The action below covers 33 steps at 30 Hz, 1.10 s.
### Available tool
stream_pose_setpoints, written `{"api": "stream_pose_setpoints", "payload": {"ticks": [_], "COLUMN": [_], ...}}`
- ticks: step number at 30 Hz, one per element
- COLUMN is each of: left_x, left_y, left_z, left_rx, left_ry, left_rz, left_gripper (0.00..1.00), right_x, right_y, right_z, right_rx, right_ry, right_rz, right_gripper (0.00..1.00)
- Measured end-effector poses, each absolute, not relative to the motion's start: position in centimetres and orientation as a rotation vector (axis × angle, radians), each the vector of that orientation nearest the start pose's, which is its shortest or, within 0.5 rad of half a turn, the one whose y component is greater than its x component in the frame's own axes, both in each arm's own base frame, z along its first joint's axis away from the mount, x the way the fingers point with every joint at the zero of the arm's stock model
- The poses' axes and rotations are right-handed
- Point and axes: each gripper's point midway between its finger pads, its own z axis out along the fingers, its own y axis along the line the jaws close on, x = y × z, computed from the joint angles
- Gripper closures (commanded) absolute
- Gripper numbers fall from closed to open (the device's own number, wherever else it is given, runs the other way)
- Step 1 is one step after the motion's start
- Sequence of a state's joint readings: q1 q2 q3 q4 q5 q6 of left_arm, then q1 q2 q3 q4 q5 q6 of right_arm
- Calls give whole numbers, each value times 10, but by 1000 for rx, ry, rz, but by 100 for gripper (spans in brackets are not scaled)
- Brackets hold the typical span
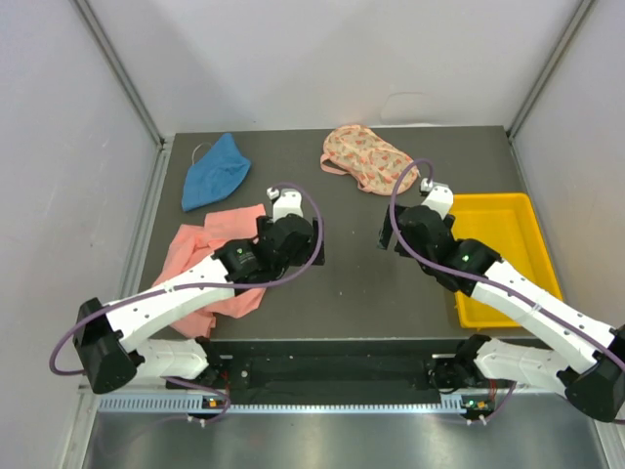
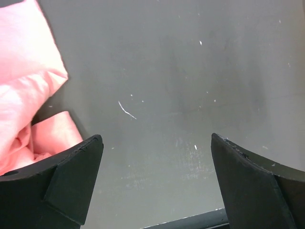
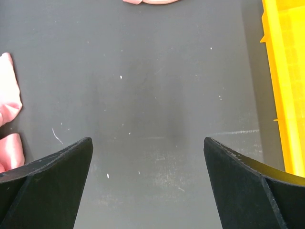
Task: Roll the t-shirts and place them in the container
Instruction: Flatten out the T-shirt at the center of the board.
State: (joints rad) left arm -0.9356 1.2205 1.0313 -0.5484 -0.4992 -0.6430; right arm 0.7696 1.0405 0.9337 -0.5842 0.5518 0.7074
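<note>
Lying crumpled at the left side of the table (image 1: 352,283), the pink t-shirt (image 1: 200,244) sits just to the left of the left gripper (image 2: 156,143), whose jaws stand wide and empty over bare surface. The heap runs roughly from the near edge toward the far one, partly under that arm. The right gripper (image 3: 147,143), equally wide and empty, hovers mid-table near the yellow tray (image 1: 508,244), well apart from the shirt, so the left arm looks the nearer. The blue t-shirt (image 1: 215,171) and floral t-shirt (image 1: 369,159) lie bunched at the far edge.
</note>
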Motion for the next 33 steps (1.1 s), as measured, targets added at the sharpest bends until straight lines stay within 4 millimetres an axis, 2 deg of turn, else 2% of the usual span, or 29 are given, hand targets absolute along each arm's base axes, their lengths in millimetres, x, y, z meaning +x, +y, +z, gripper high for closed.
{"api": "stream_pose_setpoints", "payload": {"ticks": [6, 9, 12, 14, 16, 19, 23, 24, 26, 29, 30, 32, 33], "left_x": [256, 270, 277, 273, 264, 250, 232, 229, 228, 231, 233, 235, 236], "left_y": [-211, -180, -145, -126, -115, -106, -94, -92, -91, -93, -94, -95, -95], "left_z": [196, 199, 192, 181, 167, 140, 103, 96, 87, 79, 76, 72, 70], "left_rx": [-66, -227, -380, -462, -510, -558, -589, -591, -597, -606, -604, -600, -607], "left_ry": [2202, 2193, 2183, 2196, 2224, 2267, 2337, 2351, 2367, 2376, 2377, 2380, 2378], "left_rz": [-249, -227, -183, -144, -109, -71, -2, 13, 36, 55, 59, 68, 70], "left_gripper": [1, 1, 4, 6, 8, 14, 27, 29, 34, 51, 65, 79, 100], "right_x": [260, 257, 255, 255, 255, 254, 247, 244, 241, 242, 243, 244, 244], "right_y": [170, 177, 184, 189, 195, 208, 236, 242, 250, 259, 263, 268, 270], "right_z": [199, 198, 198, 198, 194, 180, 152, 144, 139, 142, 144, 147, 148], "right_rx": [171, 137, 116, 105, 94, 60, -30, -51, -72, -74, -73, -76, -78], "right_ry": [2161, 2178, 2185, 2187, 2191, 2230, 2303, 2329, 2342, 2325, 2316, 2304, 2301], "right_rz": [290, 330, 369, 401, 432, 445, 451, 452, 469, 520, 541, 571, 581], "right_gripper": [1, 2, 2, 3, 4, 5, 6, 6, 7, 8, 8, 8, 8]}}
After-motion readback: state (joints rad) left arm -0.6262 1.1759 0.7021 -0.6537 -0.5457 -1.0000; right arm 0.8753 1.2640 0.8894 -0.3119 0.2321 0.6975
